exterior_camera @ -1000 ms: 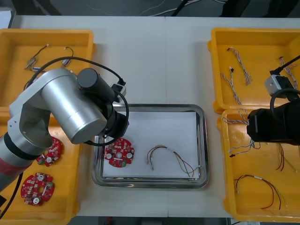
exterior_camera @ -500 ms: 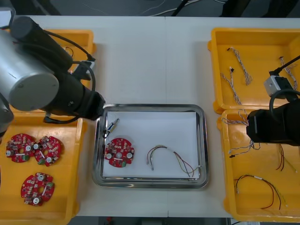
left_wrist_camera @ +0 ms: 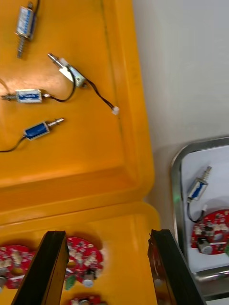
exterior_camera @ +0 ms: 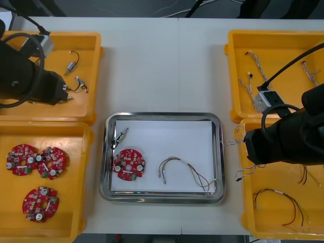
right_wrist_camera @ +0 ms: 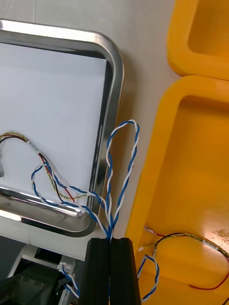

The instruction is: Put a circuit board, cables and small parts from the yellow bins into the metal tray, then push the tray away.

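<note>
**Light table (exterior_camera: 162, 61), seen steeply from above.** It carries four yellow bins: the upper left bin (exterior_camera: 50, 35), lower left bin (exterior_camera: 85, 167), upper right bin (exterior_camera: 230, 76) and lower right bin (exterior_camera: 244, 202).

The metal tray (exterior_camera: 220, 152), white inside, lies at the lower centre of the frame, between the two lower bins.

The left gripper (left_wrist_camera: 107, 233) hangs at the upper left of the frame, above the ridge where the upper left bin meets the lower left bin. Its fingers stand wide apart with nothing between them.

The right gripper (right_wrist_camera: 110, 243) is at the right centre of the frame, over the inner rim of the lower right bin. Its fingers are pressed together on a twisted blue and white cable (right_wrist_camera: 125, 157). The cable's loops hang over the strip of table between that bin and the tray, and one loop reaches across the tray corner nearest the fingers.

- **Boards:** one round red circuit board (exterior_camera: 128, 164) lies in the lower left part of the tray. Three spare boards (exterior_camera: 39, 203) lie in the lower left bin.
- **Cables:** a red and yellow cable (exterior_camera: 185, 169) lies in the tray, just right of the board. Loose blue and white cables (exterior_camera: 260, 71) lie in the upper right bin, and a second red and yellow cable (exterior_camera: 283, 205) in the lower right bin.
- **Small parts:** one small metal part (exterior_camera: 120, 136) lies in the tray above the board, by the left rim. Other small metal parts (exterior_camera: 72, 65) lie in the upper left bin.
</note>
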Robot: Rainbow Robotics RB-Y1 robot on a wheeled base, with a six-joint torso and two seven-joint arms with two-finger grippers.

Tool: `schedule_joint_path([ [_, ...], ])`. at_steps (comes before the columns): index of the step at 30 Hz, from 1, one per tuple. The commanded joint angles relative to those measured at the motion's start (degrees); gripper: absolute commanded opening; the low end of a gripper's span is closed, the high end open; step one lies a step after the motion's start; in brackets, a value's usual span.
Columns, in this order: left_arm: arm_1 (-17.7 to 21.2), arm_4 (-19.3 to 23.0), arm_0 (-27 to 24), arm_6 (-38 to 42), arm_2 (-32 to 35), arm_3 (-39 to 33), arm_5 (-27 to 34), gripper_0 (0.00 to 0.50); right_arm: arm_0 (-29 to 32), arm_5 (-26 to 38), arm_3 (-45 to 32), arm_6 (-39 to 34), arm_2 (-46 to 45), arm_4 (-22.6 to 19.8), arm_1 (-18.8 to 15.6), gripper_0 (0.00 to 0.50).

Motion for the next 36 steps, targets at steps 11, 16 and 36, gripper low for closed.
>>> schedule_joint_path([
  [11, 5.94, -1.46, 1.05, -19.8, 6.62, 12.64, -2.04, 0.5, -10.35, -1.36, 3.69, 1.01, 11.08, 1.16, -2.03, 0.0],
  [16, 5.94, -2.25, 1.05, -24.02, 6.36, 17.12, -6.35, 0.5, -13.96, -4.61, 7.12, 2.68, 16.09, 2.48, -2.03, 0.0],
  [36, 5.94, -3.83, 0.35, -28.94, -4.72, 21.17, -19.62, 0.5, -27.49, -16.21, 25.92, 22.89, 31.03, 4.94, 2.8, 0.0],
])
